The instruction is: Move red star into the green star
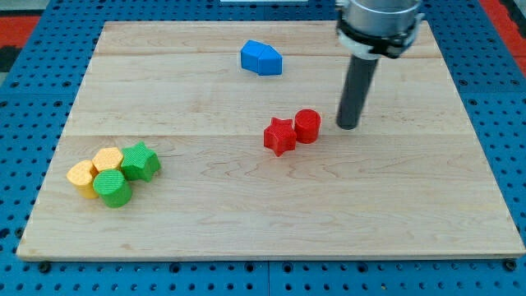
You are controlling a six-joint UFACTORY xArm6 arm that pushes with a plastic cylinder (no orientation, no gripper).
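The red star [279, 136] lies near the middle of the wooden board, touching a red cylinder [307, 125] on its right. The green star [140, 161] sits at the view's lower left, in a cluster with other blocks. My tip [348, 126] rests on the board just to the right of the red cylinder, a small gap apart from it, and far to the right of the green star.
Beside the green star are a green cylinder [112, 187], a yellow block [108, 159] and a second yellow block [82, 176], all touching. A blue block [261, 58] lies near the top middle. The board's edge [263, 255] borders blue pegboard.
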